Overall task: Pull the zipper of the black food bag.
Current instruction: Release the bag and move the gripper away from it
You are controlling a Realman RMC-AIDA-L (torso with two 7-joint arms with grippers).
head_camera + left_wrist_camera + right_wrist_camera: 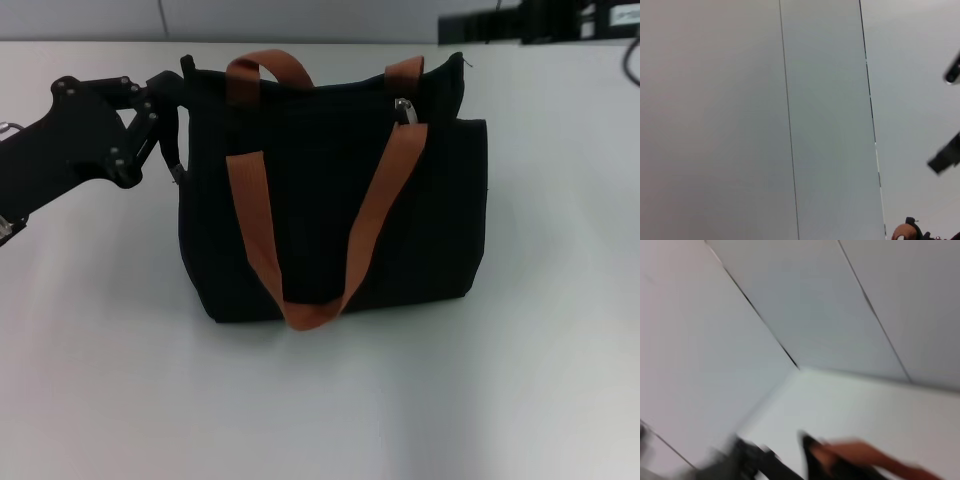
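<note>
The black food bag stands upright in the middle of the white table, with two rust-orange strap handles; one hangs down its front. The silver zipper pull sits at the top of the bag, towards its right end. My left gripper is closed on the bag's upper left corner. My right arm and gripper are partly in view. The right wrist view shows a blurred piece of the bag and an orange strap. The left wrist view shows a bit of orange strap.
The white table extends around the bag on all sides. The dark shape at the back right is my right gripper, above the table. Both wrist views show mostly grey wall panels.
</note>
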